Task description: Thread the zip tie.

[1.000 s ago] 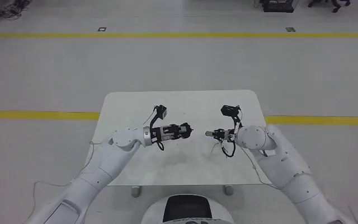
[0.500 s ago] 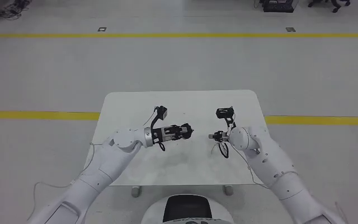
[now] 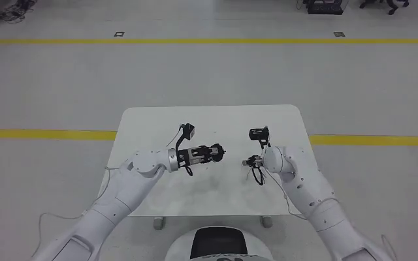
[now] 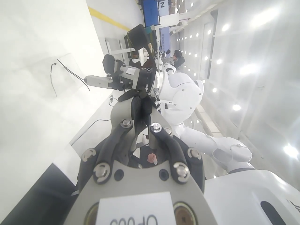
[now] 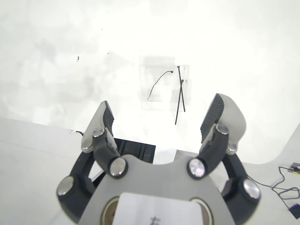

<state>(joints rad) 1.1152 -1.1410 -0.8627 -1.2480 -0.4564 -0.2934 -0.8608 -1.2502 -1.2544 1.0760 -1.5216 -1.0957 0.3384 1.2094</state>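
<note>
Three black zip ties lie on a clear tray (image 5: pixel 164 104) on the white table (image 3: pixel 163 124): a curved one (image 5: pixel 159 83) and two straight ones crossed over each other (image 5: pixel 180 92). My right gripper (image 5: pixel 163 103) hangs open above and short of them, with nothing between its fingers. In the left wrist view it (image 4: pixel 91 80) sits beside the ties. My left gripper (image 4: pixel 138 104) is shut and held above the table's middle (image 3: pixel 222 153), facing the right gripper (image 3: pixel 245 160) across a small gap. No tie shows between its pads.
Loose black cables (image 3: pixel 259 175) hang under the right wrist. A cable and plug (image 5: pixel 290 172) lie on the floor past the table's rounded corner. The table's far half is bare.
The right arm has drawn in toward the table's middle and its wrist has turned, bringing its gripper lower toward the table. The left arm has stayed put.
</note>
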